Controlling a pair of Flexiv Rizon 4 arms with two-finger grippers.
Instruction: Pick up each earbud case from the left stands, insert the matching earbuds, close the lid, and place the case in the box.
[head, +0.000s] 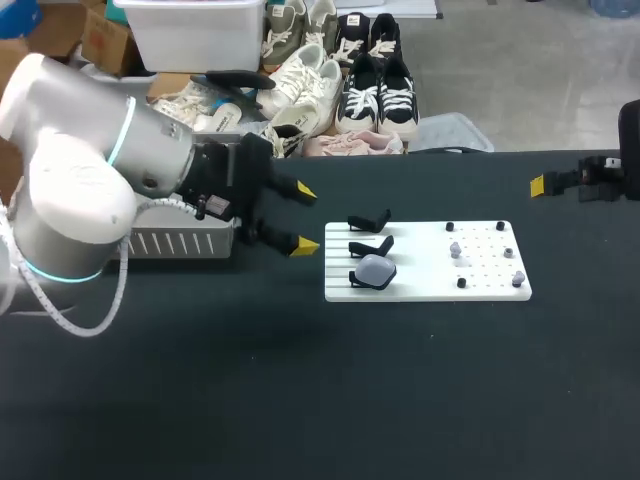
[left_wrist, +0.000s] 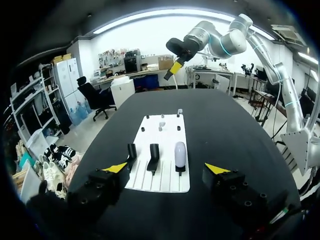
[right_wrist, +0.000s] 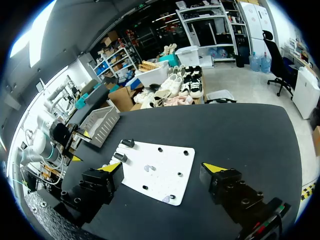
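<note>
A white board (head: 428, 262) lies on the black table. Three black stands sit along its left edge. Two stands (head: 368, 221) (head: 372, 246) are bare, and the nearest one carries a pale translucent earbud case (head: 376, 270). Small earbuds (head: 455, 250) (head: 517, 280) rest among black pegs on the board's right half. My left gripper (head: 303, 217) hangs open just left of the stands; from its wrist the case (left_wrist: 180, 154) stands ahead of the open fingers (left_wrist: 216, 168). My right gripper (head: 540, 186) is open at the far right, well back from the board (right_wrist: 157, 170).
A grey perforated box (head: 180, 242) stands on the table at the left, partly hidden behind my left arm; it also shows as the box (right_wrist: 100, 125) beyond the board in the right wrist view. Bare black tabletop spreads in front of the board.
</note>
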